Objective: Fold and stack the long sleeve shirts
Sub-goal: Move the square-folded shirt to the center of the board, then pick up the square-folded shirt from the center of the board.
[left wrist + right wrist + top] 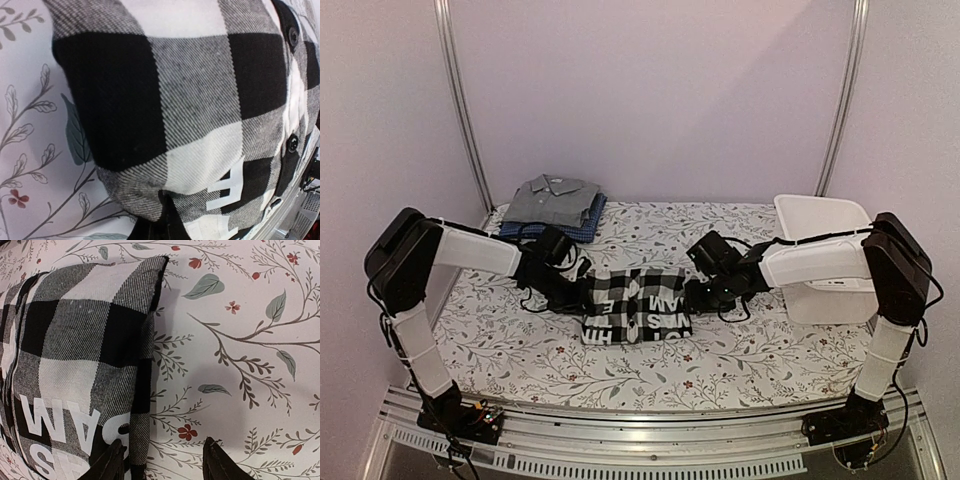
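Note:
The black-and-white checked shirt point(636, 307) lies folded in a rectangle at the table's middle, white letters on top. My left gripper point(582, 292) is at its left edge; in the left wrist view the gripper point(166, 222) is shut on a pinch of the checked shirt point(190, 100). My right gripper point(698, 293) is at the shirt's right edge. In the right wrist view it point(162, 462) is open, one finger point(111, 462) over the checked shirt's point(80, 355) edge, the other over the tablecloth. The grey shirt point(555, 198) lies folded on the blue shirt point(584, 228) at the back left.
A white plastic basket point(820, 222) stands at the right, under and behind my right arm. The floral tablecloth point(740, 350) covers the table. Metal frame posts rise at the back left and back right.

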